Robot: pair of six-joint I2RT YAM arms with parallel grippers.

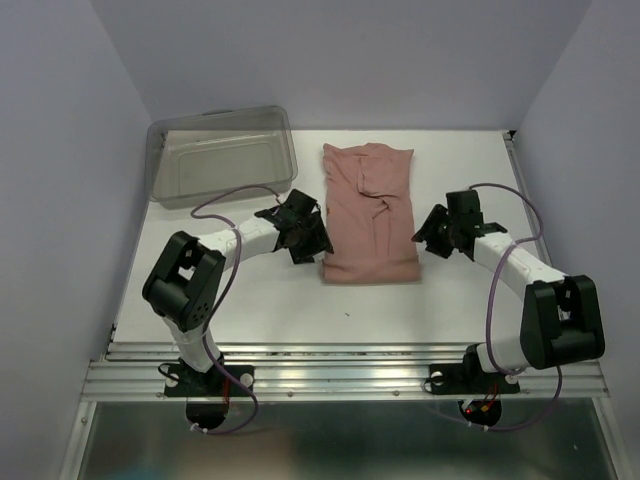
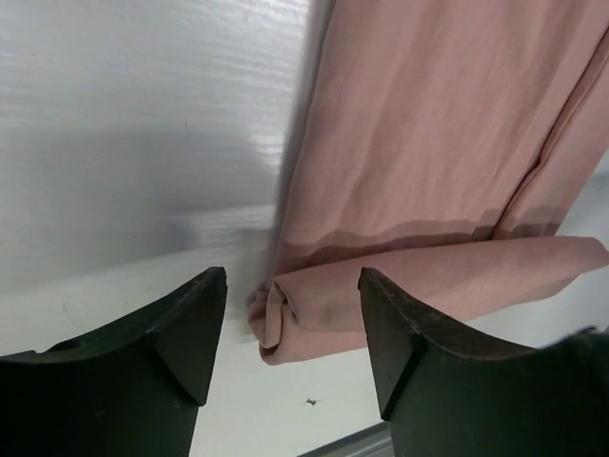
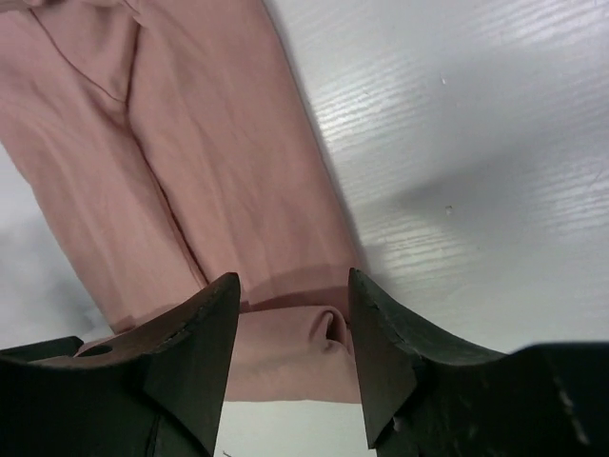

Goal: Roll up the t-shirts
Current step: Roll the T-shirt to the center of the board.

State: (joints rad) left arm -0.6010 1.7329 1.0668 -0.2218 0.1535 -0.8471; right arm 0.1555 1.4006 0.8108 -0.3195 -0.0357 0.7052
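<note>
My left tool [image 2: 292, 274] and right tool [image 3: 293, 276], both spread and pinching nothing, flank at 9 and 3 the rolled 6 o'clock hem of the t-shirt [image 1: 368, 210], lying 12-to-6 on the worktop [image 1: 270, 300], arms equally near.

From above, the fingertips of the left gripper [image 1: 316, 240] and right gripper [image 1: 428, 233] show beside the t-shirt's edges. Both wrist views crop the dusty-pink folded cotton t-shirt [image 2: 428, 143] at the top edge. A dark speck [image 1: 347, 314] by the near edge of the white table [image 1: 260, 300] is too small to tell.
</note>
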